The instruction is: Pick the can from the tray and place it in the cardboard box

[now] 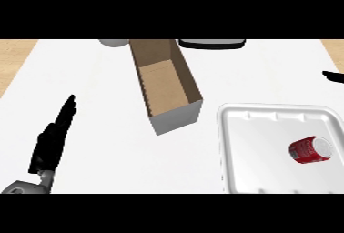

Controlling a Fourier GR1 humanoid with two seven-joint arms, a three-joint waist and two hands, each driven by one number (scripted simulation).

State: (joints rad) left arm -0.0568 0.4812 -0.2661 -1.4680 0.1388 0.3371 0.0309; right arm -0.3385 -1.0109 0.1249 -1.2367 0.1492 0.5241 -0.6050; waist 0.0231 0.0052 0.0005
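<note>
The can (311, 149), red with a pale top, lies on its side in the right part of the white foam tray (249, 150), untouched and apart from the tray's walls. The tray sits at the lower right of the white surface (101, 91); the cardboard box (191, 86), long, open-topped and apparently empty, stands just beside the tray's upper left corner, angled away toward the far edge. I judge the task at its very first step: nothing is grasped, the reach to the can is not begun. Next move as I see it: bring my right hand (332, 76) down over the can and close round its body, then carry it left to the box mouth. Only a black tip of that hand shows at the right edge, so I cannot tell its state. My left hand (53, 139) rests at lower left, fingers straight and released, holding nothing, well apart from box and tray.
</note>
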